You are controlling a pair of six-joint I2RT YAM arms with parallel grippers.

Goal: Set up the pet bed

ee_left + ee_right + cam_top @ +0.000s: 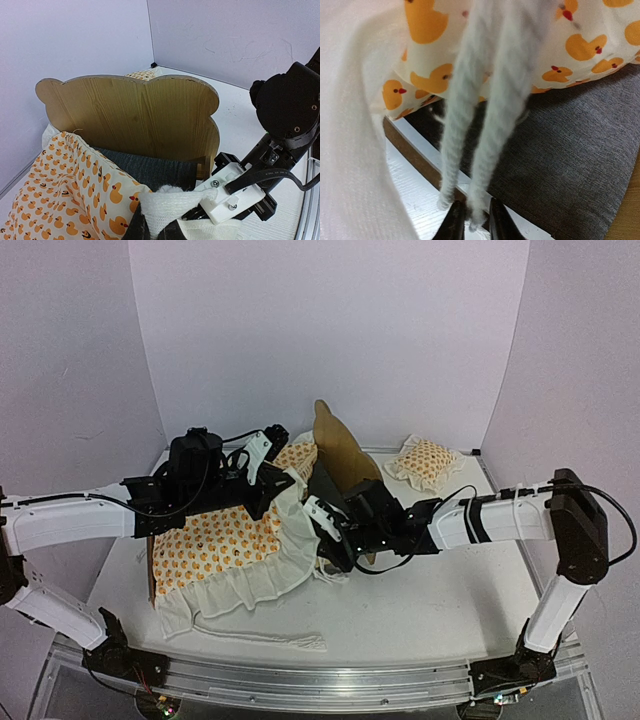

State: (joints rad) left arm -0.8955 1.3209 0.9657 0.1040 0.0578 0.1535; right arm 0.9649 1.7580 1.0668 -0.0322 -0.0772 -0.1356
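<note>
One pet bed (580,150) lies just ahead of the right gripper (473,222), under bedding (420,50).

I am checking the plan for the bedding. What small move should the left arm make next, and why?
Probably the left gripper, shut on the white ruffle of the bedding, should draw it towards the headboard: the grey base panel in front of it lies bare.

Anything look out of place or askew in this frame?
Yes. The bedding sits crooked on the pet bed: it spills over the side onto the table, and the grey base is bare by the headboard. The pillow lies apart.
</note>
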